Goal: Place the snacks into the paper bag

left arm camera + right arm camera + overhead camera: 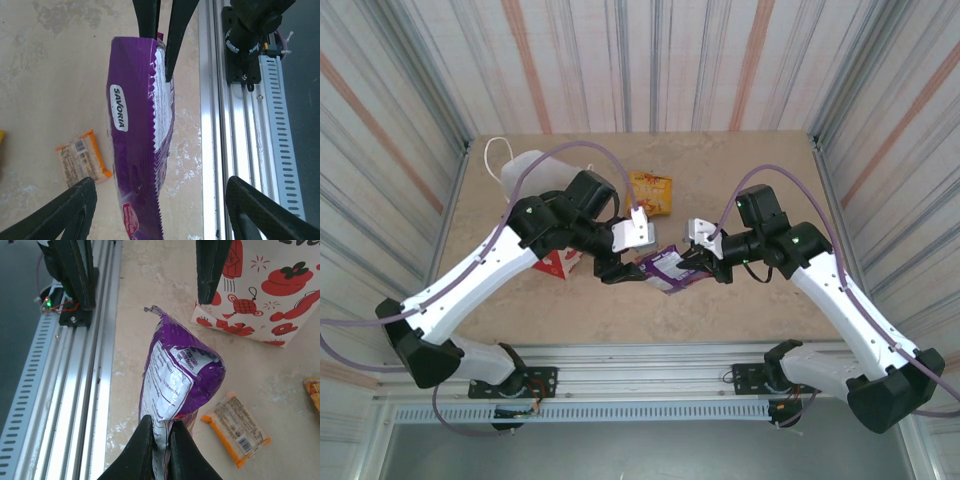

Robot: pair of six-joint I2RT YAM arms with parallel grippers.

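Note:
My right gripper (161, 442) is shut on one end seam of a purple snack packet (182, 375) and holds it above the table, in front of the arms. My left gripper (160, 215) is open, its two fingers wide on either side of the packet's other end (137, 145) without touching it. From above, the packet (670, 268) hangs between the left gripper (623, 268) and the right gripper (706, 266). The white paper bag (542, 172), with red prints (270, 290), stands at the left behind my left arm. An orange snack packet (237, 427) lies flat on the table below.
A yellow snack packet (652, 192) lies at the back middle of the table. The metal rail (245, 135) runs along the near table edge. Striped walls close the table on three sides.

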